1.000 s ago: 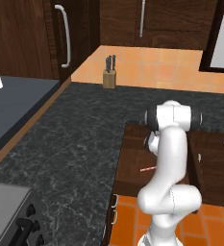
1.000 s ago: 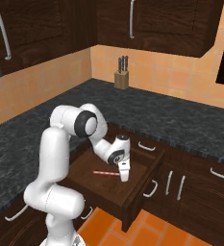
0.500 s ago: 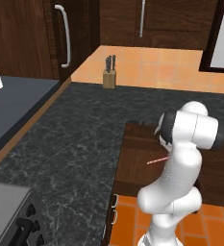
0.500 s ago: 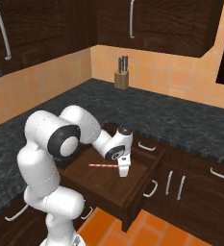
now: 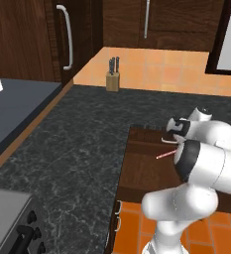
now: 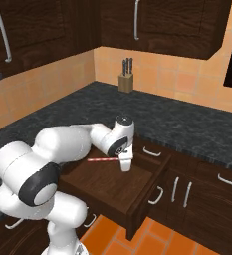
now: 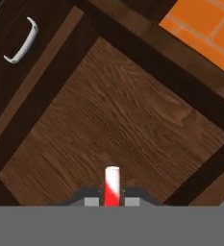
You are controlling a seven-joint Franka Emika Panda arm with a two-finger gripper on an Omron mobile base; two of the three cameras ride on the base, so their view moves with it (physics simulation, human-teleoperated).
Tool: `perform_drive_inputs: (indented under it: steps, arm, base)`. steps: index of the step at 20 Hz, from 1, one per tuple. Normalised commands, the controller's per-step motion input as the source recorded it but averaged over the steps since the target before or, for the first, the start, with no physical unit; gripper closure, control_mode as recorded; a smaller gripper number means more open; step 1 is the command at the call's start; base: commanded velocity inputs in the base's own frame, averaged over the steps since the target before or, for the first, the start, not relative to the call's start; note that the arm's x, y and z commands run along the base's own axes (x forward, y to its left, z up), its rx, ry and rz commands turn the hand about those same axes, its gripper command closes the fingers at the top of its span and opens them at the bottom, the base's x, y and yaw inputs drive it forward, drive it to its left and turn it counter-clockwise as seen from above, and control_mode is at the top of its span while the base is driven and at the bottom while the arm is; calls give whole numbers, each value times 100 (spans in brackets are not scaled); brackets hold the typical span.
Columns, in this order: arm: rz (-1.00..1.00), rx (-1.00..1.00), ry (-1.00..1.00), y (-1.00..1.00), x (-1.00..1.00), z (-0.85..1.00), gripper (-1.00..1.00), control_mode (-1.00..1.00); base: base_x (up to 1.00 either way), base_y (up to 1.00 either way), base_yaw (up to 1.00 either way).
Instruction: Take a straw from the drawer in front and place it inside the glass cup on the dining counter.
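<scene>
The gripper hung above the open drawer, its fingers closed on the straw, which stuck out level toward nine o'clock in the right base view. In the hand view the straw stood pinched at six o'clock over the drawer's bare wooden floor. In the left base view the straw showed beside the arm's elbow, the knife block far off at eleven o'clock on the black counter.

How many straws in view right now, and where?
1. The straw is held in the gripper, sticking out sideways above the open drawer. The drawer floor in the hand view is bare; the arm hides part of it in the base views, so more may be hidden.
</scene>
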Motion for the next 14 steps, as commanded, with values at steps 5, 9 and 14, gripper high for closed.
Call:
perform_drive_inputs:
  steps: [5,9,14]
  arm:
    - [3,-10,0,13,-22,100,100,-100]
    - [11,-22,-7,19,-32,100,100,-100]
    - [19,-29,-6,20,-42,100,100,-100]
  base:
    - [0,0,0]
    - [0,0,0]
    - [0,0,0]
